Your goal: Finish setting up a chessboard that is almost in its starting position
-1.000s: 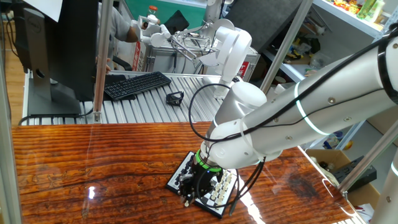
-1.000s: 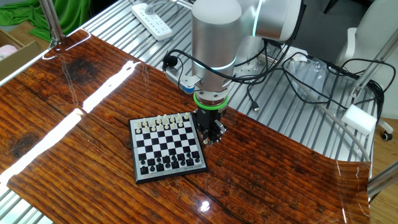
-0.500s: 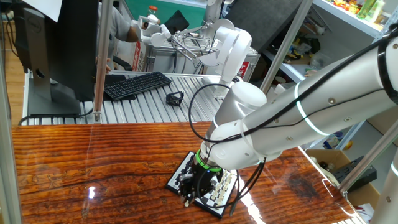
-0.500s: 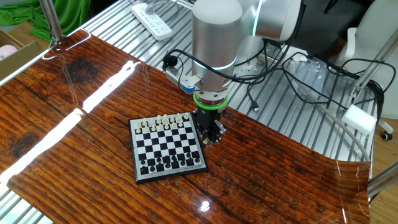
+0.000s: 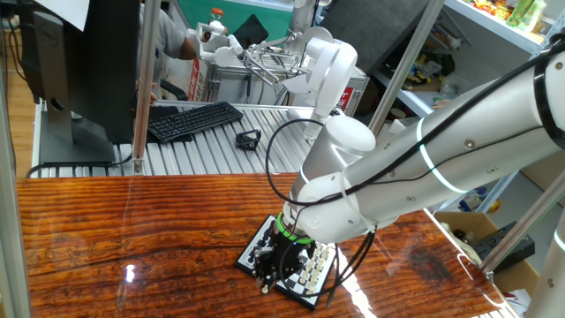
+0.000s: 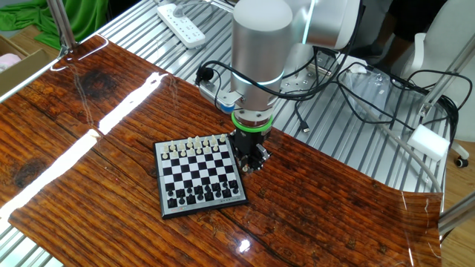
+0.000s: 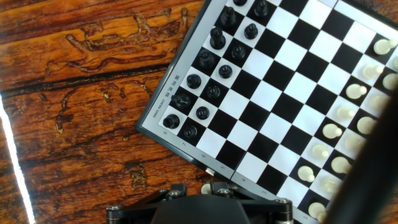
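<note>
Toward the near edge of the desk [image 5: 132, 230], seen from the camera that faces my arm, the chessboard [image 5: 305, 281] lies mostly behind my hand [image 5: 281, 265], which hangs low over it; only a few squares and pieces show past my wrist, so this view says little about my fingers. From the other fixed camera, the board [image 6: 199, 176] sits square and flat near the desk's middle, cream pieces lined along the side toward the far edge, black pieces along the side toward the near edge, and my hand [image 6: 249, 159] stands just beside the board's right rim, over bare wood rather than over the squares. I judge I am there because a stray piece belongs off that side. Looking along my own fingers, I see the board [image 7: 205, 168] from above, black pieces [image 7: 211, 68] in two ranks at one side, cream pieces [image 7: 348, 124] opposite. A small pale shape lies at the rim close to my hand; it is a cream piece. I cannot tell whether my fingertips are spread or pinched.
</note>
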{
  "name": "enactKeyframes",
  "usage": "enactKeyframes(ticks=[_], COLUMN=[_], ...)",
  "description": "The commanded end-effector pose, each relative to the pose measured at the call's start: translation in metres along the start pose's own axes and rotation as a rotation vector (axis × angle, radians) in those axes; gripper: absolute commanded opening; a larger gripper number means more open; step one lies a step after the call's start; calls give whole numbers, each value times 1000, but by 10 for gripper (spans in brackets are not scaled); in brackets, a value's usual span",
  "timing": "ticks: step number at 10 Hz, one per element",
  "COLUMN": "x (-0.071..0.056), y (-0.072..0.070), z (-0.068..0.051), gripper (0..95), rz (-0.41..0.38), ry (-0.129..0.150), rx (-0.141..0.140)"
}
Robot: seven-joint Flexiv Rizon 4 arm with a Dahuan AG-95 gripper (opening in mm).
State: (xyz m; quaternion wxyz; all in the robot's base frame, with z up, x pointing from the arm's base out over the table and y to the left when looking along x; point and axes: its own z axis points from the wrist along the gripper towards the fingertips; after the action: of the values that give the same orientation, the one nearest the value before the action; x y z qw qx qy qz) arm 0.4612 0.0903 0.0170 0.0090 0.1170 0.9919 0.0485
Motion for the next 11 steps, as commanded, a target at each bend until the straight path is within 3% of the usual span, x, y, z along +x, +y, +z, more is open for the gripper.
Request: enactKeyframes(ticks=[1,11], x=[0,-2], y=[0,-1], z=[-1,-1], gripper=[190,190], rz=[-5,-25], ry=[1,4], rx=[2,1])
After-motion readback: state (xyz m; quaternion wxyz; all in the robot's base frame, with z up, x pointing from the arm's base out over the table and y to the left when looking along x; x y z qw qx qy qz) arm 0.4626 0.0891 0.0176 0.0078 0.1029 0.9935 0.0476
